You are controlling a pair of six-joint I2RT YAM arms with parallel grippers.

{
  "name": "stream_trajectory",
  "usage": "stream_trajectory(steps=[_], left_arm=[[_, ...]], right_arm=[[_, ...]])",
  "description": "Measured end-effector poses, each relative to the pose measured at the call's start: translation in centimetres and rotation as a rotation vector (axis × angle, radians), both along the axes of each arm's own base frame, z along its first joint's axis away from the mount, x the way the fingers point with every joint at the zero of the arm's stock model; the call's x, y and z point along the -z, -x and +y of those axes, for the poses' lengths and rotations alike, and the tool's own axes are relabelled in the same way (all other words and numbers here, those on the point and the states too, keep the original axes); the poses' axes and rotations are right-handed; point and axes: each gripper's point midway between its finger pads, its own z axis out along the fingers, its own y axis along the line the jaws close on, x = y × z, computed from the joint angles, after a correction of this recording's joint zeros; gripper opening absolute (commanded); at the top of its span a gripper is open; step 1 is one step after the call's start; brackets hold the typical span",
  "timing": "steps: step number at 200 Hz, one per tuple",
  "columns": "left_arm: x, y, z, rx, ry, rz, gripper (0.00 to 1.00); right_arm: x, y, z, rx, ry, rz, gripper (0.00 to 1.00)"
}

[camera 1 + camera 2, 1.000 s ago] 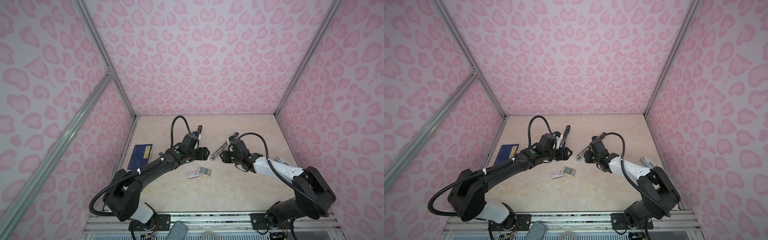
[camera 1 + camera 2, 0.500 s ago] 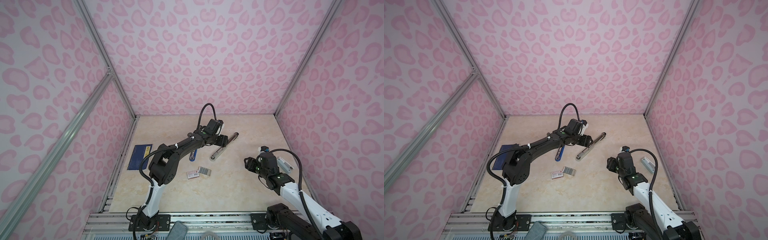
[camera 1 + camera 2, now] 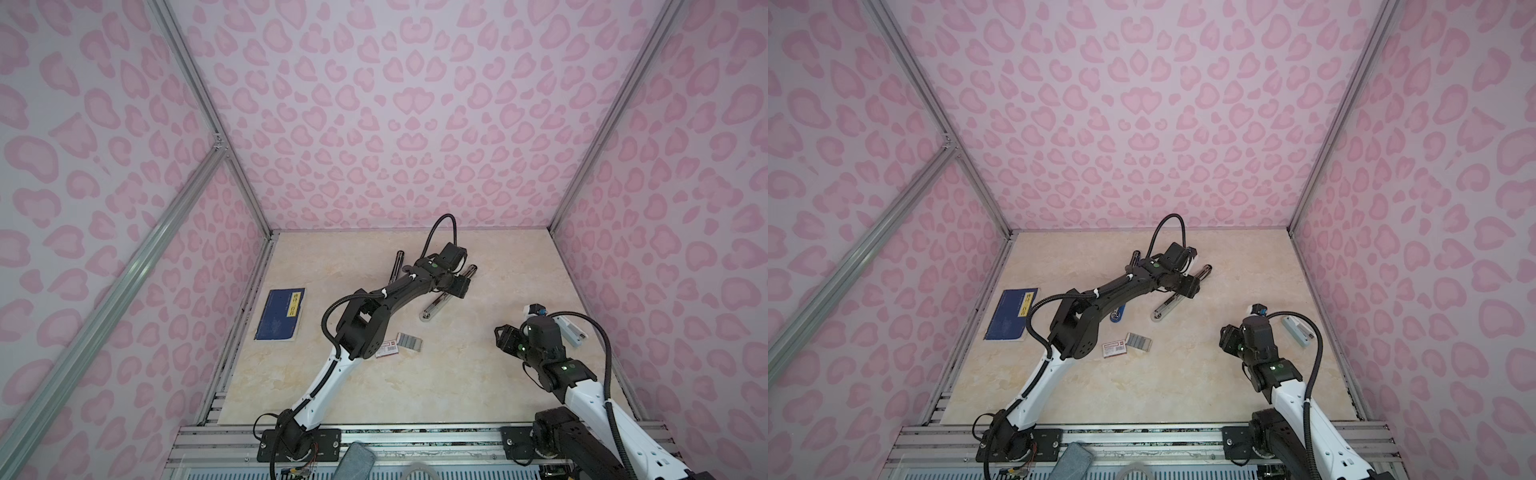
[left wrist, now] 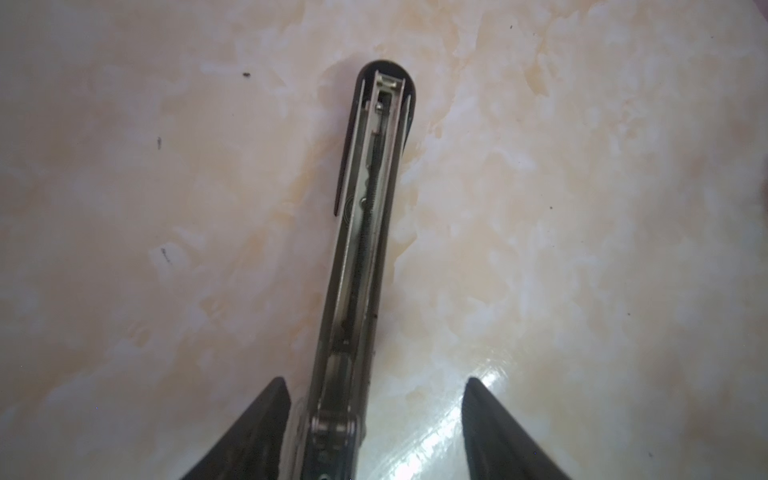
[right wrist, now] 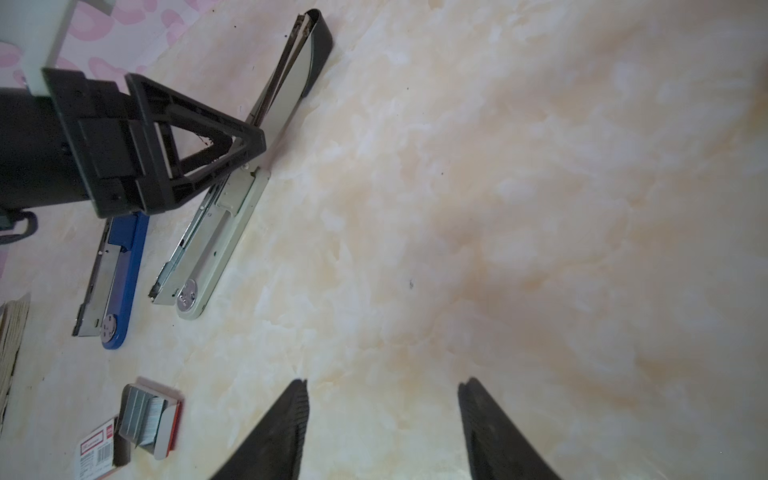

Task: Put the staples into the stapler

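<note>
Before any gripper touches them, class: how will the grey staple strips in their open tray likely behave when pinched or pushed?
The staples lie as thin strips side by side, so probably light; a pinch may lift one or snap it. Their shiny metal likely slips. The shallow tray sits loose on the smooth table, so a push probably slides it.

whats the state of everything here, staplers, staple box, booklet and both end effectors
pale green stapler: hinged open flat on the table
blue stapler: hinged open flat, untouched
staples: in their tray, slid out beside the box
box: lying label up
booklet: closed, flat
left end effector: open, straddling the pale green stapler
right end effector: open, empty
</note>
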Motion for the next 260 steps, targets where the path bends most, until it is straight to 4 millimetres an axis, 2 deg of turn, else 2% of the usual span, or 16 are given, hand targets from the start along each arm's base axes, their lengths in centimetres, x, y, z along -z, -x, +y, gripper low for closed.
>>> stream_trajectory(steps=[22, 39, 42, 48, 94, 118, 127, 132, 142, 166, 189, 214, 243, 260], left_arm=[[0.8, 0.6, 0.1, 0.015, -0.029, 0.010, 0.44], [1.2, 1.5, -0.5, 0.052, -0.047, -0.003, 0.37], [1.2, 1.6, -0.6, 0.056, -0.051, -0.006, 0.33], [1.2, 1.9, -0.8, 0.062, -0.052, -0.009, 0.31], [1.3, 4.6, -1.2, 0.148, -0.084, -0.026, 0.27], [1.4, 6.6, -0.4, 0.196, -0.115, -0.030, 0.30], [1.3, 7.1, 0.0, 0.206, -0.126, -0.031, 0.35], [1.3, 7.5, 0.3, 0.216, -0.133, -0.030, 0.43], [1.4, 8.1, 0.8, 0.230, -0.145, -0.028, 0.53], [1.4, 8.7, 1.5, 0.227, -0.156, -0.010, 0.63], [0.3, 8.3, 0.8, 0.229, -0.125, -0.019, 0.64], [-1.0, 7.2, -1.1, 0.235, -0.070, -0.048, 0.63], [0.4, 6.8, -2.3, 0.239, -0.055, -0.028, 0.62], [1.2, 6.8, -2.5, 0.234, -0.058, -0.009, 0.57]], right_arm=[[0.4, 0.0, 0.0, 0.000, 0.001, 0.013, 0.60], [0.7, -0.1, 0.1, 0.005, -0.006, 0.022, 0.60], [0.7, -0.1, 0.1, 0.005, -0.006, 0.022, 0.60], [0.8, -0.2, 0.1, 0.007, -0.009, 0.023, 0.60], [1.3, -0.8, -0.3, 0.028, -0.021, 0.033, 0.60], [1.3, -1.3, -1.3, 0.073, -0.049, 0.027, 0.61], [1.5, -1.4, -1.7, 0.085, -0.060, 0.033, 0.61], [1.7, -1.4, -1.8, 0.093, -0.070, 0.038, 0.61], [1.8, -1.5, -2.0, 0.100, -0.082, 0.042, 0.62], [2.3, -1.8, -2.0, 0.100, -0.111, 0.057, 0.63], [2.7, -2.3, -2.3, 0.107, -0.135, 0.068, 0.63], [2.9, -2.8, -2.5, 0.112, -0.159, 0.070, 0.62], [3.4, -3.4, -2.8, 0.122, -0.183, 0.077, 0.61], [3.6, -3.7, -2.8, 0.125, -0.200, 0.082, 0.61]])
